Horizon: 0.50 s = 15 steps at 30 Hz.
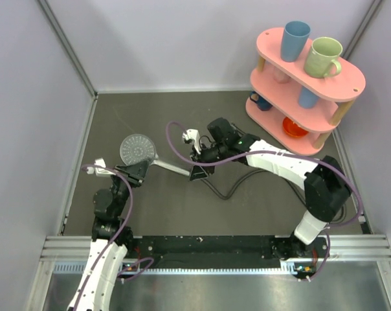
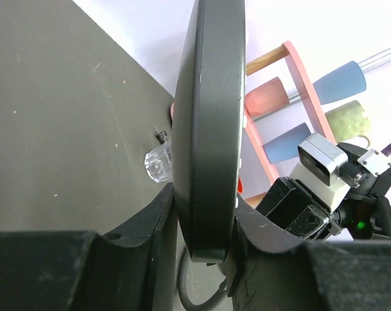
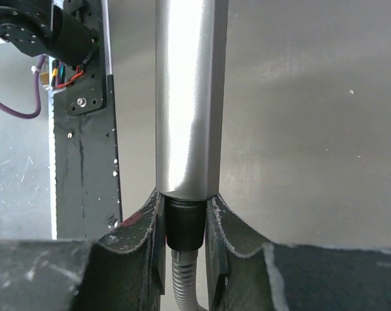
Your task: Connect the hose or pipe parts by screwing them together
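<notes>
L gripper (image 1: 136,170) clamped on shower head (image 1: 138,148). R gripper (image 3: 184,212) pinches hose (image 3: 184,278) nut (image 3: 184,227), inline w/ handle (image 3: 189,97) end, so R prob twists.

The worktop (image 1: 156,217) carried one hand shower (image 1: 138,149), one hose (image 1: 225,192), one clear glass cup (image 2: 158,162), one left hand (image 1: 136,171), one right hand (image 1: 198,171) and one pink rack (image 1: 351,81), which bore four cups (image 1: 294,40), one dark mug (image 1: 261,102) and one orange bowl (image 1: 294,127).
</notes>
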Tool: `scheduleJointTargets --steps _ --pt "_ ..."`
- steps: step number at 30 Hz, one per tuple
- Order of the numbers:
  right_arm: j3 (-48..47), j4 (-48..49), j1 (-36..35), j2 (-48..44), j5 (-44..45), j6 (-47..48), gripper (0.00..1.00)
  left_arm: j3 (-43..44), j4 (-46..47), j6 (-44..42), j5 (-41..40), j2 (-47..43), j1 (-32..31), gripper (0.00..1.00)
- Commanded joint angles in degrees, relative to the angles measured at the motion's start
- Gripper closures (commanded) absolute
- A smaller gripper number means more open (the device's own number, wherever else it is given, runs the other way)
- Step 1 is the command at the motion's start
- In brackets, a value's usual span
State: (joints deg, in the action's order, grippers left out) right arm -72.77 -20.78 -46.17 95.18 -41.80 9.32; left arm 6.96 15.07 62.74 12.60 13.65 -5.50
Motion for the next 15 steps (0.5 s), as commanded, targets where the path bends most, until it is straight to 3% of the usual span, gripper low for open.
scheduleJointTargets --steps 1,2,4,5,11,15 --pt "-2.47 4.60 -1.90 -1.57 -10.09 -1.50 0.83 -1.34 3.48 -3.24 5.16 -0.03 -0.83 1.00" --pt "-2.11 4.69 -1.82 -2.70 -7.97 -1.15 0.70 -0.38 2.08 -2.54 4.37 0.15 -0.83 1.00" --pt "-1.06 4.78 -1.90 -4.03 -0.35 -0.97 0.57 1.73 -5.46 -1.66 0.96 0.58 -0.74 1.00" --pt "-0.53 4.78 -1.82 -5.43 2.49 -0.80 0.45 4.18 -7.84 -1.13 0.06 1.02 -0.74 1.00" --pt "4.91 6.27 -3.22 -12.63 18.40 2.36 0.38 16.39 -25.07 1.15 -5.03 6.56 -0.74 1.00" --pt "8.69 8.38 -8.31 -17.56 33.75 7.80 0.34 22.73 -33.25 3.00 -7.32 9.81 -0.74 1.00"
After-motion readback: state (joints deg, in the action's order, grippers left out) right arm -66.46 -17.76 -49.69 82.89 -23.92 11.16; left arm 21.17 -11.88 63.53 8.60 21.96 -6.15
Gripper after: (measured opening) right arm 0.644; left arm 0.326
